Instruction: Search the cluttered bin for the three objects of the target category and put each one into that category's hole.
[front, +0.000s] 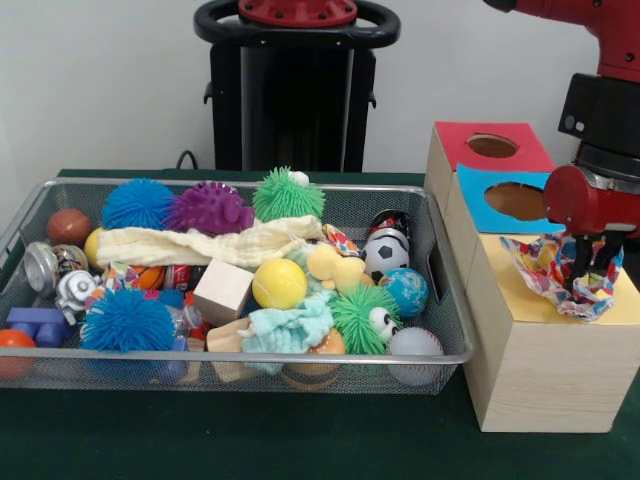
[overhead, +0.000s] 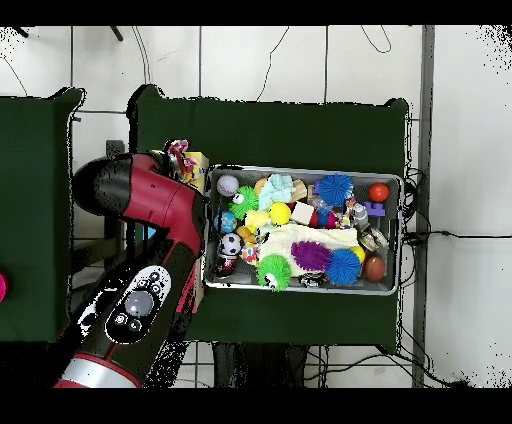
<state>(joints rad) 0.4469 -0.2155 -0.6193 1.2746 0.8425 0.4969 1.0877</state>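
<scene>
Crumpled multicoloured patterned cloth (front: 562, 276) lies bunched on the wooden box's yellow top panel (front: 520, 280); gripper (front: 590, 283) jaws closed on its folds.

Patterned cloth (front: 558, 270) crumpled on the box's yellow top (front: 530, 290); cream cloth (front: 200, 243) draped in the bin (front: 250, 357)

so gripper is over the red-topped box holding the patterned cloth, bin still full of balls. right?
Not quite. The front view shows the gripper with the patterned cloth over the yellow-topped box, not the red-topped box, which sits further back. The wire bin is full of balls and toys, as you say.
</scene>
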